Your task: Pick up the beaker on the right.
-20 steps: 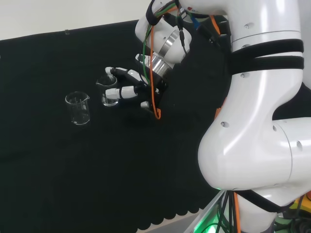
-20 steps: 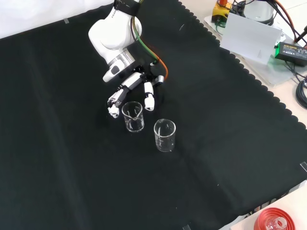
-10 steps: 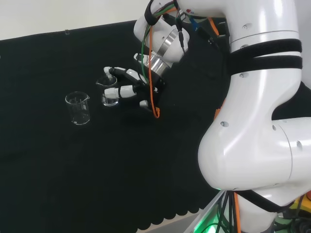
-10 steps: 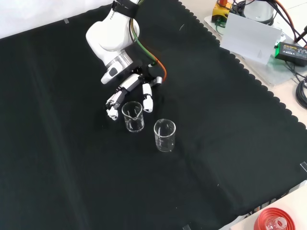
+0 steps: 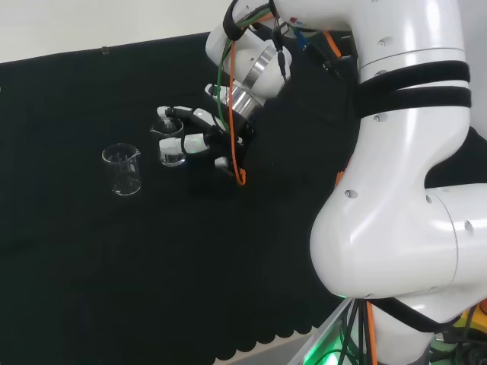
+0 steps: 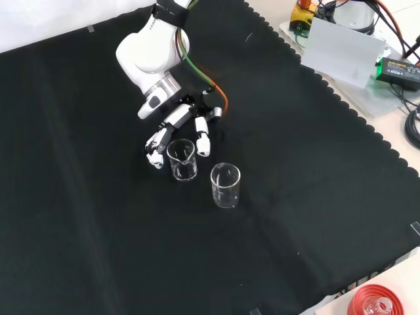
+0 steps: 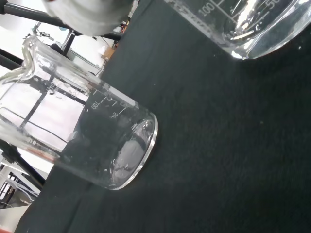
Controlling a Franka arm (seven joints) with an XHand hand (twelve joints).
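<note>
Spread around the near beaker (image 5: pixel 171 143), the hand (image 5: pixel 199 134) reaches it with fingers (image 6: pixel 203 136) only partly bent, one set passing on each side of the glass, so the grasp is not closed on anything. In the front view the hand (image 6: pixel 180 125) sits just above this beaker (image 6: pixel 182 159), one white fingertip to its left and another to its upper right, both very near the rim; whether they actually touch the glass cannot be told. In the head view the same beaker stands upright on the black cloth (image 5: pixel 91 251), right at the fingertips, with the fingers reaching across it from the right, one in front of the glass and one behind its top. A second beaker (image 5: pixel 122 169) stands upright well to the left of the first in the head view, apart from the hand; in the front view this second beaker (image 6: pixel 225 185) is just to the lower right of the first, the two near each other but not touching. The wrist view shows the one beaker (image 7: pixel 82 141) close and clear, and the base of the other (image 7: pixel 243 24), both resting on the cloth. An orange cable (image 5: pixel 234 144) hangs in a loop from the wrist beside the hand.
</note>
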